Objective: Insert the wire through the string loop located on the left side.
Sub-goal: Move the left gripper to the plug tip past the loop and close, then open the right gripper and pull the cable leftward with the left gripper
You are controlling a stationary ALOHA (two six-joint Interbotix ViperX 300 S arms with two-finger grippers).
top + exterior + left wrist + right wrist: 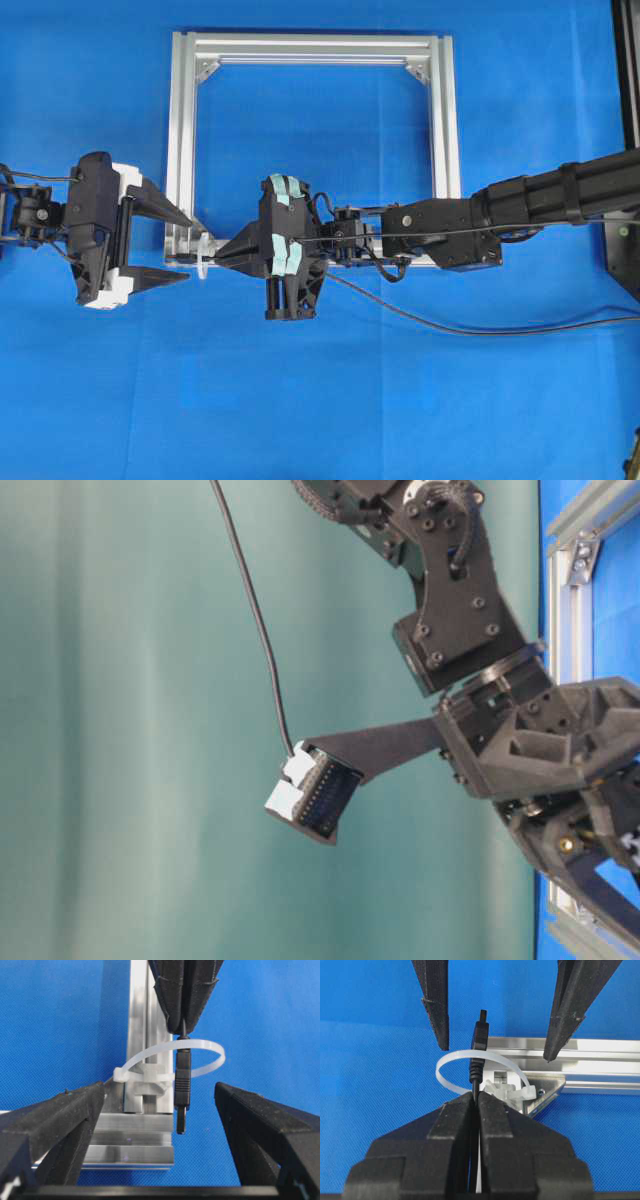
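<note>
We view the threading at the lower left corner of the aluminium frame [182,150], which lies on the blue counter [100,400]. The right claw [475,1101] is clamped shut on the wire [479,1042] just behind its slim plug, and the black cable trails back beneath the right arm across the counter. In both wrist views the plug has already entered the string loop [175,1057]: the whitish band arches around the plug body, and the black tip projects past the loop on the side facing the left arm. We therefore judge that the insertion itself is largely accomplished, though only the plug and perhaps a short length of cable behind it has crossed; the rest of the wire lies on the right claw's side.

The left claw [160,1110] stands wide open, one finger on either side of the plug, near it but not touching. In the overhead view it sits just left of the frame corner, facing the right claw.

What remains, in our reading, is the hand-over: the left claw must close on the protruding plug, the right claw must release, and the wire must be drawn further through. The loop is flexible and anchored only at its base on the frame, so a misaligned closure could push it aside.
</note>
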